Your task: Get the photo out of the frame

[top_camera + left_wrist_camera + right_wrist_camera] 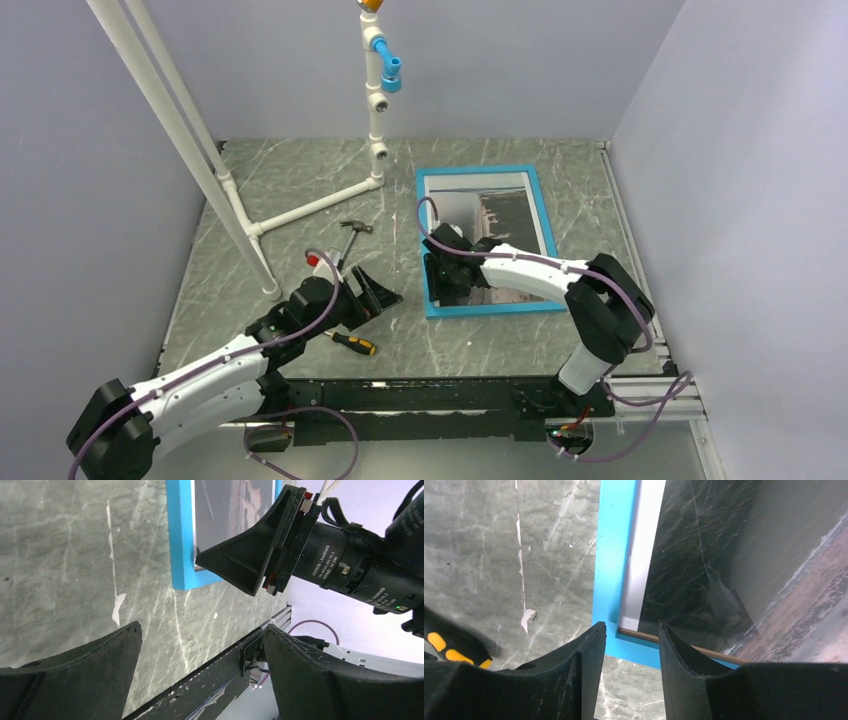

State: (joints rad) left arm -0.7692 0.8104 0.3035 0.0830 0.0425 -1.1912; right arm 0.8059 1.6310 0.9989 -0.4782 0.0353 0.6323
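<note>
The turquoise frame lies face up on the marble table, with the photo inside it. My right gripper hovers over the frame's near-left corner. In the right wrist view it is open with a narrow gap, and its fingertips straddle the blue corner. The photo's white border and a brown strip along the inner edge show there. My left gripper is wide open and empty, left of the frame. Its wrist view shows the frame corner and a right finger.
A hammer and a yellow-black screwdriver lie left of the frame; the screwdriver's handle also shows in the right wrist view. A white pipe stand rises at the back. A black rail runs along the table's near edge.
</note>
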